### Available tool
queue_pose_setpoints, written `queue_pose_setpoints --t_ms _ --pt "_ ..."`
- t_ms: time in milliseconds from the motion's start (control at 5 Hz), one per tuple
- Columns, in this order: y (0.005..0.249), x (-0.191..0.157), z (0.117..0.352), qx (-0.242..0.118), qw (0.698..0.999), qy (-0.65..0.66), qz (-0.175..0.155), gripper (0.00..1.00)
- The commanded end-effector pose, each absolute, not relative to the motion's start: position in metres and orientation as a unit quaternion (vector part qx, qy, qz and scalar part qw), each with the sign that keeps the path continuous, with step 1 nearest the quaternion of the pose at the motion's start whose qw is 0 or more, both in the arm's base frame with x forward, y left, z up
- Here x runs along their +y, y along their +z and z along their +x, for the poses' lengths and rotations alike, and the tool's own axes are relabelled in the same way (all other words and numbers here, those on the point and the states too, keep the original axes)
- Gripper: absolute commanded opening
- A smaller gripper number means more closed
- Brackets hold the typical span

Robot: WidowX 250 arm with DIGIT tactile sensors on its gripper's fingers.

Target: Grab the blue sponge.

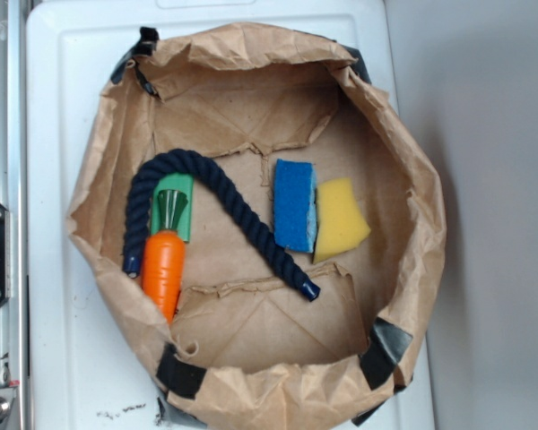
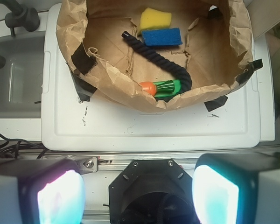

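The blue sponge [image 1: 294, 204] [image 2: 162, 37] is a small rectangular block of bright blue colour, with a thin pale blue layer along one long side. It lies flat on the brown paper floor, touching the yellow sponge [image 1: 340, 219] with that pale side, near the dark rope [image 1: 242, 215].

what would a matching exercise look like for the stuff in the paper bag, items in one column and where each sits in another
Exterior view.
Items:
1. blue sponge
2. yellow sponge
3. toy carrot
4. navy rope

Places:
A. arches across the bag floor
B. farthest right, touching another sponge
C. between the rope and a sponge
D. bottom left, leafy top on a green block

Pairs: 1-C, 2-B, 3-D, 4-A
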State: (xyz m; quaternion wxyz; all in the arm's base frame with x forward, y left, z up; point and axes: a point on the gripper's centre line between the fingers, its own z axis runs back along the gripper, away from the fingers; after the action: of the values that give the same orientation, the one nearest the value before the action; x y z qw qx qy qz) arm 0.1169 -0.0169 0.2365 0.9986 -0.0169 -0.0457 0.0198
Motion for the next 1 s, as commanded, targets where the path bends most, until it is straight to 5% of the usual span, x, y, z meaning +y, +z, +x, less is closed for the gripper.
queue_pose_setpoints --t_ms 0,400,800 --pt "0.236 -0.017 0.117 -0.046 0.999 0.02 -0.017 1.0" --pt "0.225 -0.03 0.157 -0.057 0.996 0.063 -0.022 1.0" --pt "0.19 -0.008 0.235 -0.044 0.994 0.098 -0.016 1.0"
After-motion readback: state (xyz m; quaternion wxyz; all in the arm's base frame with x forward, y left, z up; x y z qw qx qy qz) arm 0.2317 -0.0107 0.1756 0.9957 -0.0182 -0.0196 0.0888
